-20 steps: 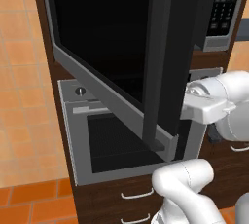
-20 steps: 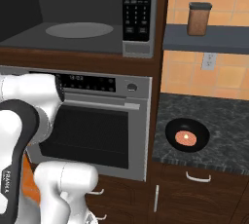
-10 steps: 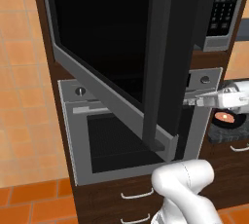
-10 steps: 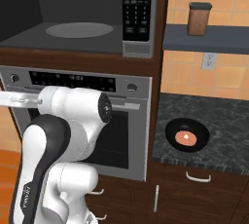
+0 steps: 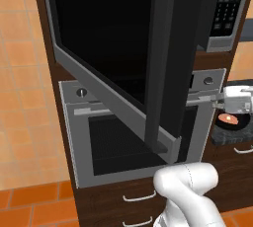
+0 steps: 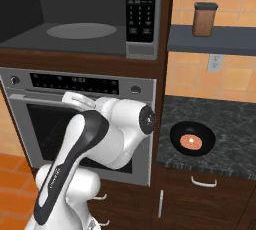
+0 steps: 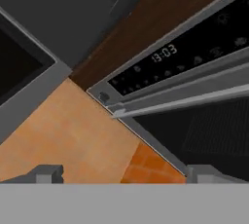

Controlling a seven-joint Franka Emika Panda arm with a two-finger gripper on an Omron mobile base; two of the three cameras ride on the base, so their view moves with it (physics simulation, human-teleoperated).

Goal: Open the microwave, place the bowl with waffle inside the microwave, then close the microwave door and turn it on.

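The microwave door (image 5: 148,63) stands wide. Your end effector (image 7: 121,172), fingers spread and empty, faces the oven (image 6: 50,119); swing right toward the bowl with waffle (image 6: 192,139), approaching from above.

The wide black glass microwave door with its grey steel rim (image 5: 113,63) stands swung open in the left base view, cut off by the top edge, and it hides most of the steel-framed microwave (image 5: 225,14) behind it, leaving just the black keypad strip. To the right of that door, the small black round bowl with its reddish-brown waffle (image 5: 230,120) is partly covered by the white arm. The two dark fingertips (image 7: 48,173) barely clear the hand view's bottom, wide apart.
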